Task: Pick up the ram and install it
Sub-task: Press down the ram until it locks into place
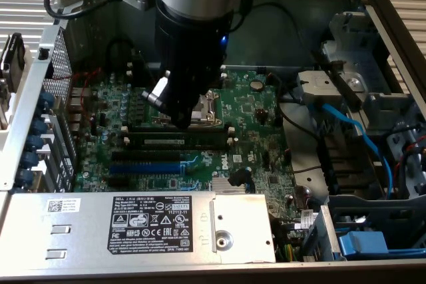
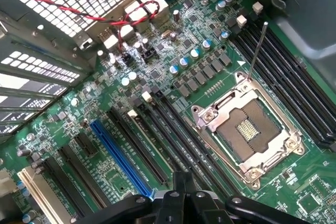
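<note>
The ram (image 1: 174,142) is a long dark-green stick with a pale label strip. It lies along a slot on the green motherboard (image 1: 259,108), just in front of the CPU socket (image 1: 208,107). My gripper (image 1: 181,119) hangs right above the ram's middle; whether it touches the ram I cannot tell. In the wrist view my gripper (image 2: 181,179) is shut with nothing between its dark fingers. There it stands over the long black slots (image 2: 173,135) between the CPU socket (image 2: 247,129) and the blue slot (image 2: 121,156), where I cannot tell the ram apart from them.
Black slots (image 1: 146,155) and the blue slot (image 1: 143,167) run parallel in front of the ram. The silver power supply (image 1: 133,221) fills the case's near side. Blue cables (image 1: 346,121) and a drive cage sit at the exterior view's right. More black slots (image 2: 294,93) lie beyond the socket.
</note>
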You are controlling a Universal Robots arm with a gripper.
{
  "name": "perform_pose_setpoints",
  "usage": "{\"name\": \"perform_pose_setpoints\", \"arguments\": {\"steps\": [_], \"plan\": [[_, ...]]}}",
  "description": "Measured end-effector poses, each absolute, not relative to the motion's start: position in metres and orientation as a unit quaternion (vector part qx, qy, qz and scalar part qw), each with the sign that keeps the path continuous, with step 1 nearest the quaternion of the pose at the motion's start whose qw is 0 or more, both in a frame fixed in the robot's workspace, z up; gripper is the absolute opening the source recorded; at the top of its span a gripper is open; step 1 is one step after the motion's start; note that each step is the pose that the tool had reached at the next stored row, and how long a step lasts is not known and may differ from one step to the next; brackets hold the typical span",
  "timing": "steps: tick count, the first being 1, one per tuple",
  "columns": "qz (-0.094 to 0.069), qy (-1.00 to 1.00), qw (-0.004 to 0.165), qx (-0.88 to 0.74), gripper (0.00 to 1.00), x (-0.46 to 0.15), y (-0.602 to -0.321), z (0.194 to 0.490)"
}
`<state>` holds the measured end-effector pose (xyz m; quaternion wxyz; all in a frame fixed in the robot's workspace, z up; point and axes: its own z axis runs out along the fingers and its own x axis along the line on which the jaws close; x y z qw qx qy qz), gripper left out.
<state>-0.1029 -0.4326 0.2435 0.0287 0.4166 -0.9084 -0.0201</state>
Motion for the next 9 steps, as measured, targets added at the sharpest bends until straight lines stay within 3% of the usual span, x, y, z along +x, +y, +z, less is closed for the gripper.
{"name": "perform_pose_setpoints", "arguments": {"steps": [9], "plan": [[-0.021,-0.931,0.027,0.364,0.10,-0.1030,-0.4326,0.2436]]}}
